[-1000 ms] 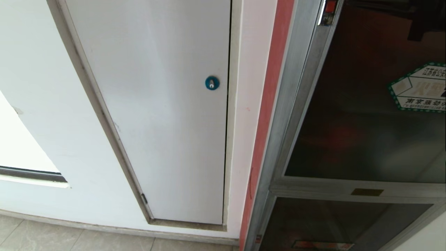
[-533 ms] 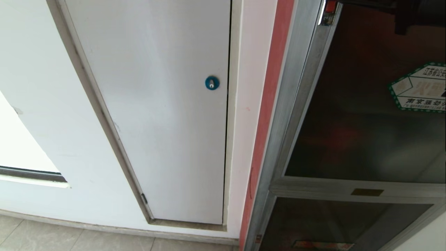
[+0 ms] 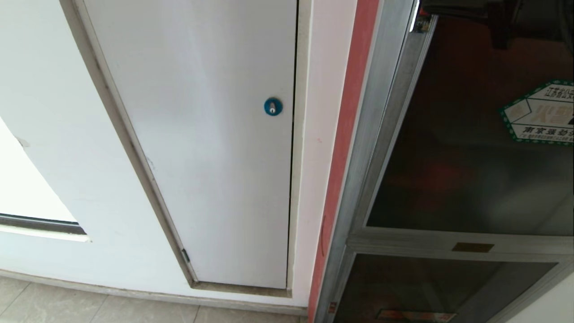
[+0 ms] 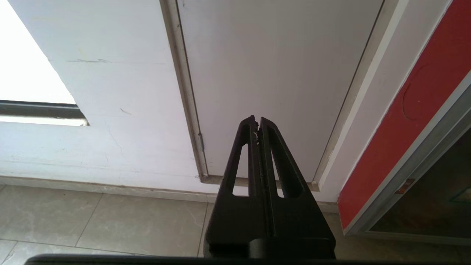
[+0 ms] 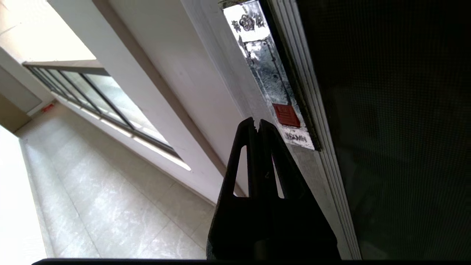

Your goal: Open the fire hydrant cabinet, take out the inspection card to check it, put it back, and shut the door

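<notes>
door (image 3: 471, 148): dark tinted glass — silver metal frame
sticker (image 3: 540, 112): white hexagon with a green border, on the door glass
fire hydrant cabinet (image 3: 367, 148): brushed silver frame, a red strip along the side away from the door
white panel door (image 3: 202, 148): plain white, beyond that red strip
lock (image 3: 273, 106): round, blue, silver centre
floor (image 3: 67, 305): pale grey tiles
left gripper (image 4: 257, 123): black
right gripper (image 5: 257, 125): black — next to a small red label (image 5: 286, 115) on the silver frame
</notes>
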